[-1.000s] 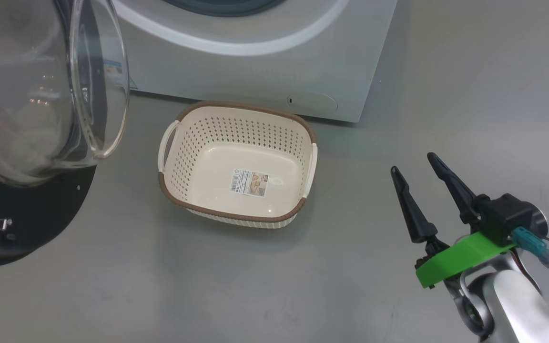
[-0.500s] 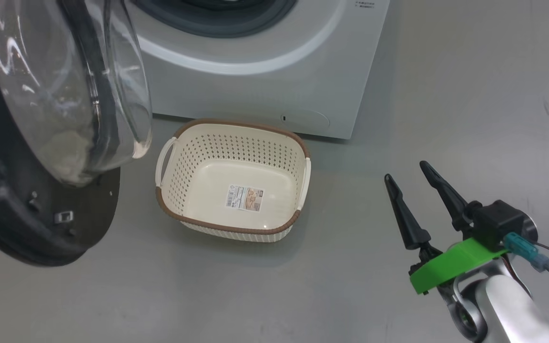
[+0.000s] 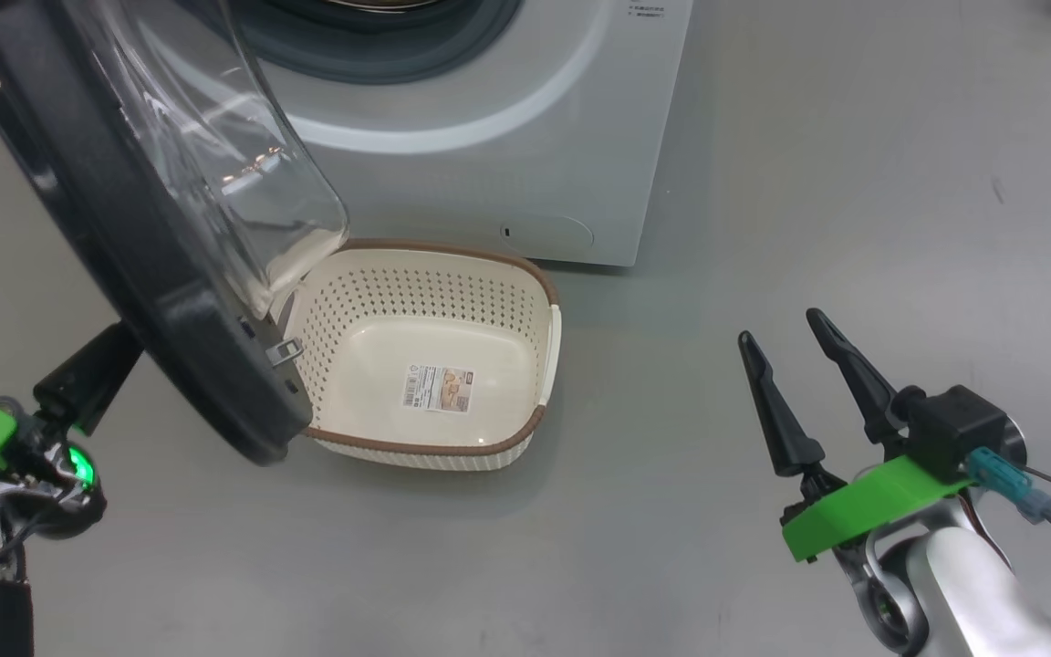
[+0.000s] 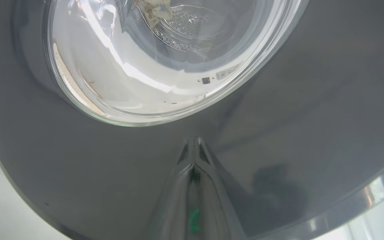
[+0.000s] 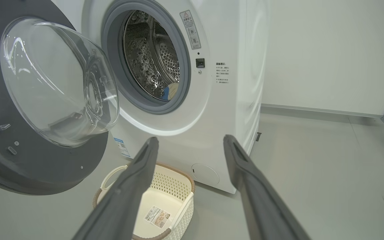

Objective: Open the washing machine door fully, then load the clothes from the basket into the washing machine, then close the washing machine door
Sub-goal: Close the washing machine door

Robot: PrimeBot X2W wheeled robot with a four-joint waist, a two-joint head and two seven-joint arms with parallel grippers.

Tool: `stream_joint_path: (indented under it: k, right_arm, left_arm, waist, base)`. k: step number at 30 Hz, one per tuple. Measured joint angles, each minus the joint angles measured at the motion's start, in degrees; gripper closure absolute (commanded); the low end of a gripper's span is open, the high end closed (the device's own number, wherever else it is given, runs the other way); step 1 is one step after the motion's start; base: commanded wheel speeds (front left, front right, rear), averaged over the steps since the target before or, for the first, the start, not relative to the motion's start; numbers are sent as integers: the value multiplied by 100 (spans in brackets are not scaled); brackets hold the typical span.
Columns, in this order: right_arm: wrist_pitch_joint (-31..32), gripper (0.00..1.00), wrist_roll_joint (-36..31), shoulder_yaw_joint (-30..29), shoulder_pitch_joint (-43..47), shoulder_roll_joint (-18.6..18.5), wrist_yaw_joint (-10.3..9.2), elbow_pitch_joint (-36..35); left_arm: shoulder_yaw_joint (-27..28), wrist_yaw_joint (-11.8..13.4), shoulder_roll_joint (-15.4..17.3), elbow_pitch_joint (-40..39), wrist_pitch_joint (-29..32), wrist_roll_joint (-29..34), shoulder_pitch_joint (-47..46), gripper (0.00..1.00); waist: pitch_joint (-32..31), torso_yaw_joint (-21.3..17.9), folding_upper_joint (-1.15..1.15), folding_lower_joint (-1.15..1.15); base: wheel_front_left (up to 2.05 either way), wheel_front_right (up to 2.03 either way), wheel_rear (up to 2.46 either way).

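The basket (image 3: 425, 449) floor sticker (image 3: 439, 388) shows a barcode. The washing machine (image 5: 232, 83) warning label (image 5: 190, 30) has print that looks too small to read. The left gripper (image 4: 194, 146) has its jaws pressed together against the washing machine door (image 4: 278, 133). The right gripper (image 3: 779, 327) has its jaws spread.

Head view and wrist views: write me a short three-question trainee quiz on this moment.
1. True or false: the cream-white perforated plastic basket with the brown rim holds clothes.
2. The right gripper is: A open and empty; B shut on the basket's handle; C shut on fabric.
3. Where does the pale cream, blue-patched fabric lie?
Key: 1 false; 2 A; 3 inside the white washing machine's steel drum.
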Motion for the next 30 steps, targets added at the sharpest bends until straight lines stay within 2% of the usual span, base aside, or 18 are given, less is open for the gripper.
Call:
stream_joint_path:
  k: [11,17,30]
  right_arm:
    - [-58,0,16,-58,-2,45,0,33]
    - [-101,0,16,-93,-2,101,0,41]
    - [-110,0,16,-122,-9,186,0,54]
  left_arm:
    - [-292,0,-482,-25,-216,1,-3,100]
    - [-422,0,-701,67,-527,3,-42,100]
    - [-506,0,-880,461,-1445,211,-610,100]
  waist:
    - [55,-431,0,0]
    - [84,-701,0,0]
    - [195,-1321,0,0]
  base:
    - [0,0,0]
    - [0,0,0]
    - [0,0,0]
